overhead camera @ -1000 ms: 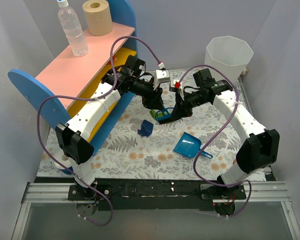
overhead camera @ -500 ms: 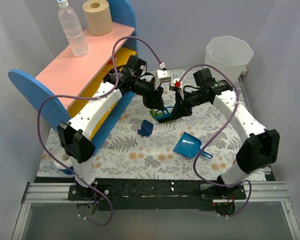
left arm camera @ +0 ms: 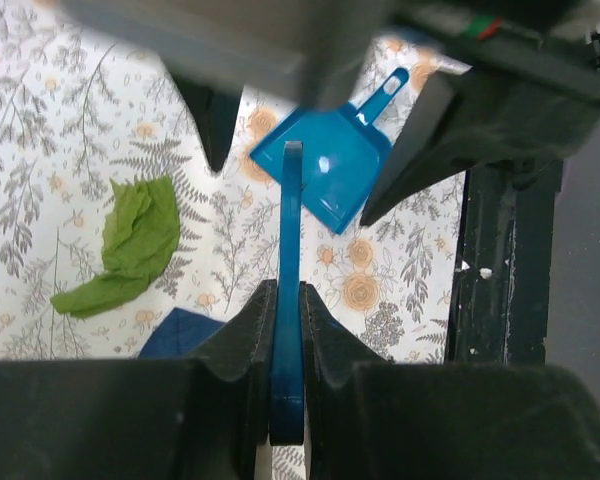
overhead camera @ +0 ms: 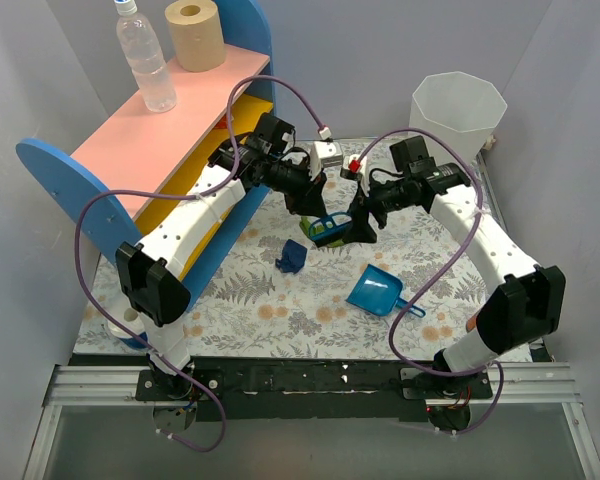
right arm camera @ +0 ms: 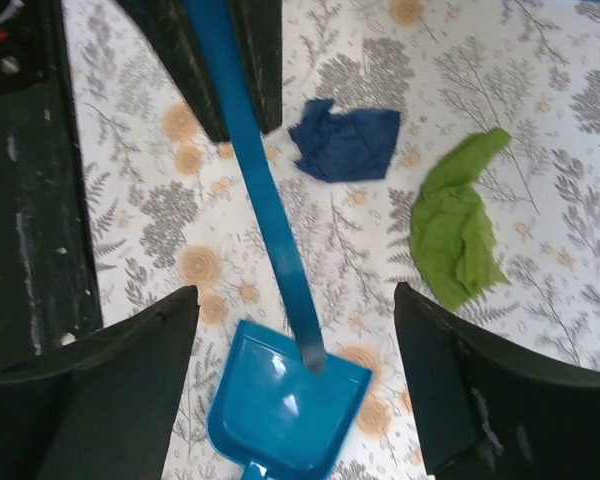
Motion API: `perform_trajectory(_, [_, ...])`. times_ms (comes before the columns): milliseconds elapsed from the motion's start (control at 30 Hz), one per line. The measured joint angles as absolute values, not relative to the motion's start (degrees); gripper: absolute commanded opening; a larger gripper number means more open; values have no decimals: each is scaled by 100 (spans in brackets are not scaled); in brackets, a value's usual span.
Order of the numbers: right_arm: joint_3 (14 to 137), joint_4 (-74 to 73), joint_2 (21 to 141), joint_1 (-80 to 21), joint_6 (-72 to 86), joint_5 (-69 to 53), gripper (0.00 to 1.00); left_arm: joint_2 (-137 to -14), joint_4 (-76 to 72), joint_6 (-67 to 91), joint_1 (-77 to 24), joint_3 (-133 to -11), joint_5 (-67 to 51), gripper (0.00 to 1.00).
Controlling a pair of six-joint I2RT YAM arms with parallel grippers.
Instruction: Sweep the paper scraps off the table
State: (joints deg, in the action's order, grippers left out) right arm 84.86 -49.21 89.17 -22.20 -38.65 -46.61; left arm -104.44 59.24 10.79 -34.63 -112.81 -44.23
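Note:
My left gripper (overhead camera: 315,214) (left arm camera: 287,295) is shut on the flat handle of the small blue hand brush (overhead camera: 328,228) (left arm camera: 290,240), held above the table (overhead camera: 270,310). My right gripper (overhead camera: 358,226) (right arm camera: 295,295) stands wide open around the brush's (right arm camera: 260,190) other end, not touching it. Two paper scraps lie below on the cloth: a green one (left arm camera: 135,245) (right arm camera: 460,225) and a navy blue one (overhead camera: 292,257) (left arm camera: 180,335) (right arm camera: 348,140). The blue dustpan (overhead camera: 377,291) (left arm camera: 330,175) (right arm camera: 285,405) lies flat on the cloth nearer the front.
A pink-and-yellow shelf with blue ends (overhead camera: 160,140) runs along the left, carrying a water bottle (overhead camera: 145,55) and a paper roll (overhead camera: 194,33). A white bin (overhead camera: 456,112) stands at the back right.
My right gripper has opened and let go of the brush. My left gripper has closed on the brush handle. Both arms stay nearly in place.

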Motion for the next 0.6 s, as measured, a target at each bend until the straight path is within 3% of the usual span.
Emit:
perform_trajectory(167, [7889,-4720,8259,-2071,-3645,-4036,87,-10287,5684,1461,-3463,-10685,-3975,0])
perform_trajectory(367, [6475,-5059,7177,-1798,-3782,-3181,76,-10051,5465,2080,-3461,-9874,-3387,0])
perform_trajectory(600, [4958,-5671,6840,-1800,-4018,-1929,74,-9710,5328,2484,-3461,-9408,-3024,0])
